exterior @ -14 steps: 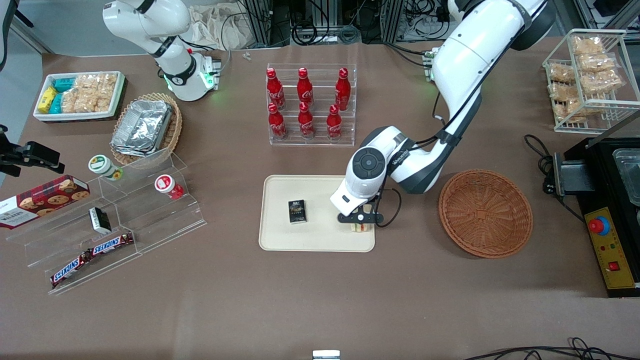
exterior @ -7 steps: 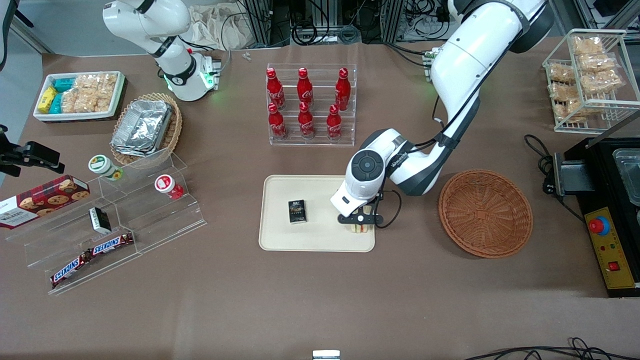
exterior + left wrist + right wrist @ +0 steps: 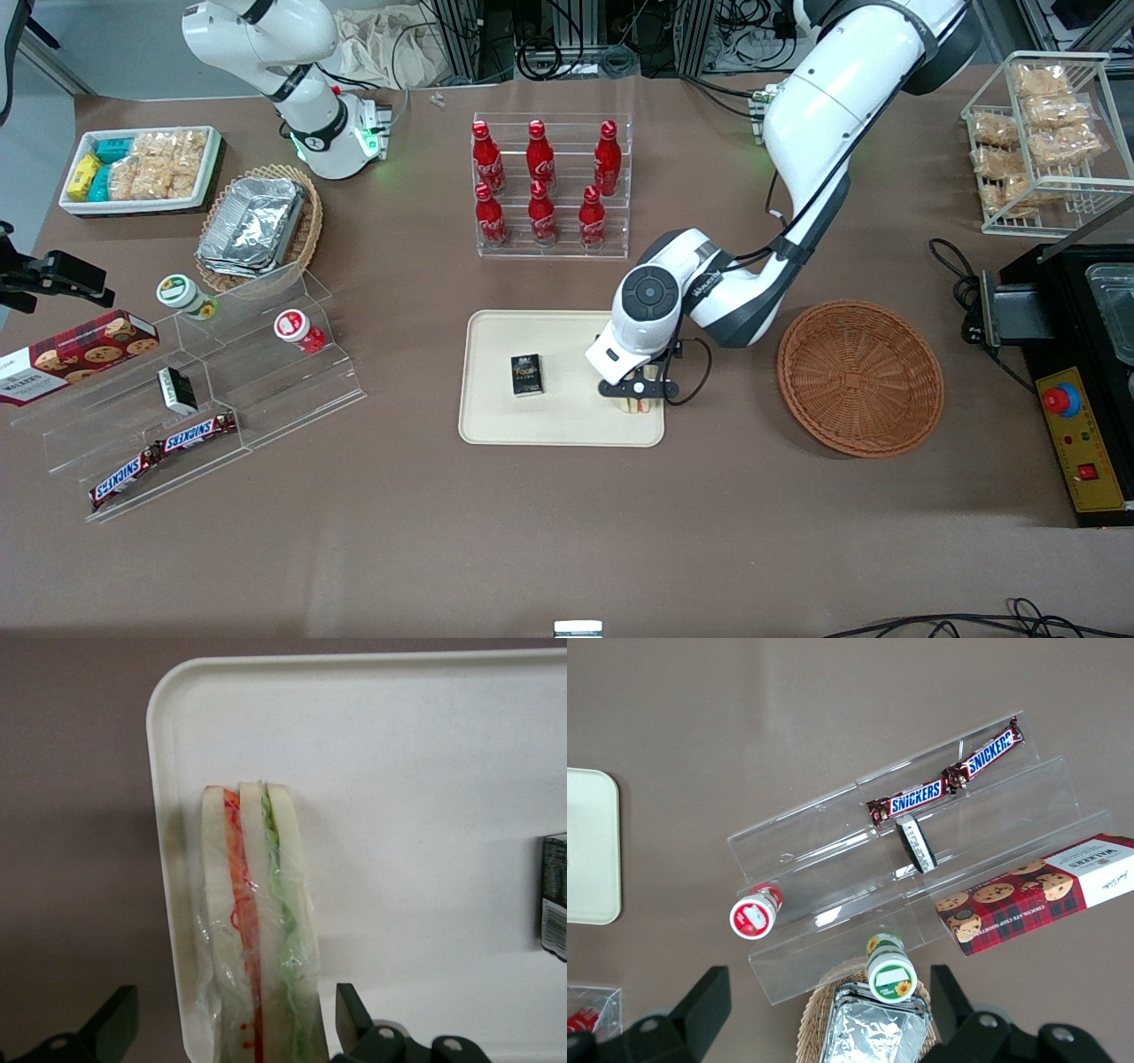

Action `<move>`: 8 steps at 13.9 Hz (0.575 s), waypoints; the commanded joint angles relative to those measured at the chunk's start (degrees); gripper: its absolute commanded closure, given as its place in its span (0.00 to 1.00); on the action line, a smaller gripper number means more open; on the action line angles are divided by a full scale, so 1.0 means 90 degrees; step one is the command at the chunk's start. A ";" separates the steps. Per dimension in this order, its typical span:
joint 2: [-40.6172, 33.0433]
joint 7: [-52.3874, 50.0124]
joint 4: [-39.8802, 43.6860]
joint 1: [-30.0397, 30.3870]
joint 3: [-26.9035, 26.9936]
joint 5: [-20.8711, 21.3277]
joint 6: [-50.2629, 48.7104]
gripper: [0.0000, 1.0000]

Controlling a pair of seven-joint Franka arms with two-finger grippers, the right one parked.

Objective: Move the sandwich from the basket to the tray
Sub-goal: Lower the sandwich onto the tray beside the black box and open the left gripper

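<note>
We judge the task nearly done. Taking the front view from its left-hand side, the flat cream-beige rectangular tray with its low rim carries a small black box and, at about three o'clock from that box, the small clear-wrapped triangular wedge sandwich with pale bread and green, orange and red filling. The sandwich stands on edge just inside the tray's rim. The end effector hangs directly over it, fingers spread wide with a gap on each side of the sandwich, so we read it as released. At three o'clock again, the round reddish-brown woven wicker basket sits on the brown surface with nothing in it. What remains is only lifting the arm away. Against the frame a second ago, the gripper has opened, while the sandwich has kept its place
</note>
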 commanded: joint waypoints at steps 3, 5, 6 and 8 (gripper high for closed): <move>-0.0651 -0.0179 0.0131 0.0108 0.0035 -0.0076 -0.0183 0.00; -0.1021 -0.0120 0.0131 0.0284 0.0025 -0.0164 -0.0454 0.00; -0.1168 -0.0072 0.0131 0.0449 0.0016 -0.0300 -0.0650 0.00; -0.1471 -0.0003 0.0131 0.0529 0.0016 -0.0515 -0.0856 0.00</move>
